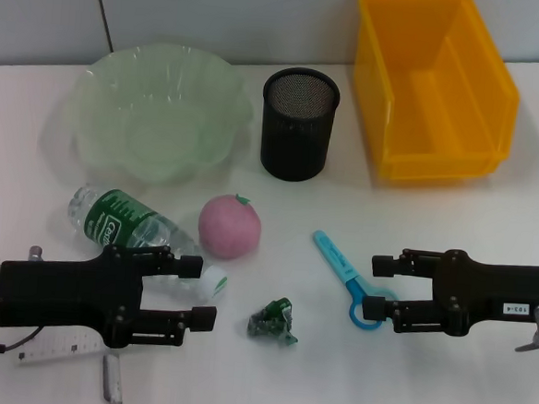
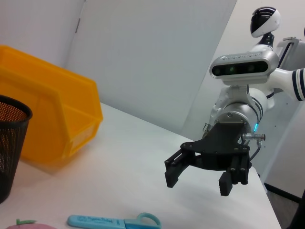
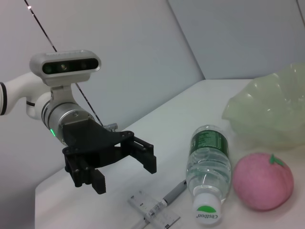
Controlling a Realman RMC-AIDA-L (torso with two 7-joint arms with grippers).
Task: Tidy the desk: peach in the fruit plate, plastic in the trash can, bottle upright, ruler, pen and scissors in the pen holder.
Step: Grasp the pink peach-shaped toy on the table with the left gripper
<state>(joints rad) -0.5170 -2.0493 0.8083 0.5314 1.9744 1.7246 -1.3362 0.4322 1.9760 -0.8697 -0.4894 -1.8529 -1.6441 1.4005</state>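
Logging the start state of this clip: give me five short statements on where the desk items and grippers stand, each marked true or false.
1. The peach lies in the fruit plate. False: it sits on the desk beside the bottle.
2. The bottle lies on its side. True.
3. The scissors are in the pen holder. False: they lie on the desk by the right gripper.
4. Both the left gripper and the right gripper have open jaws, holding nothing. True.
5. The crumpled plastic is in the yellow bin. False: it lies on the desk.
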